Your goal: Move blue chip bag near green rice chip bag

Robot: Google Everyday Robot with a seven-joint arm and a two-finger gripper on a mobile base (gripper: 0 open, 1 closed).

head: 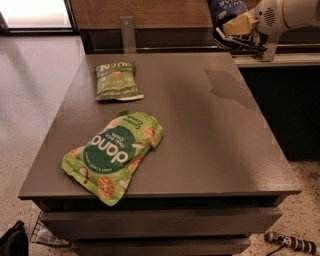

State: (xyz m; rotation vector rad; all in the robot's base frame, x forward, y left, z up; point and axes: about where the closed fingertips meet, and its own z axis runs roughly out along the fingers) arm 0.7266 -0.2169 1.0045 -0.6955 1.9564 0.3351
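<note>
The blue chip bag (227,10) is dark navy with white lettering and hangs in the air at the top right, above the table's far right corner. My gripper (239,29) is shut on the blue chip bag and holds it well clear of the tabletop. The green rice chip bag (114,154), a large light-green pouch with a dark-green circle and white letters, lies flat near the table's front left. The held bag is far from it, across the table.
A smaller dark-green chip bag (116,81) lies at the table's back left. The grey table (210,130) has a faint shadow at its back right. A wooden counter runs behind; cables lie on the floor at the lower right.
</note>
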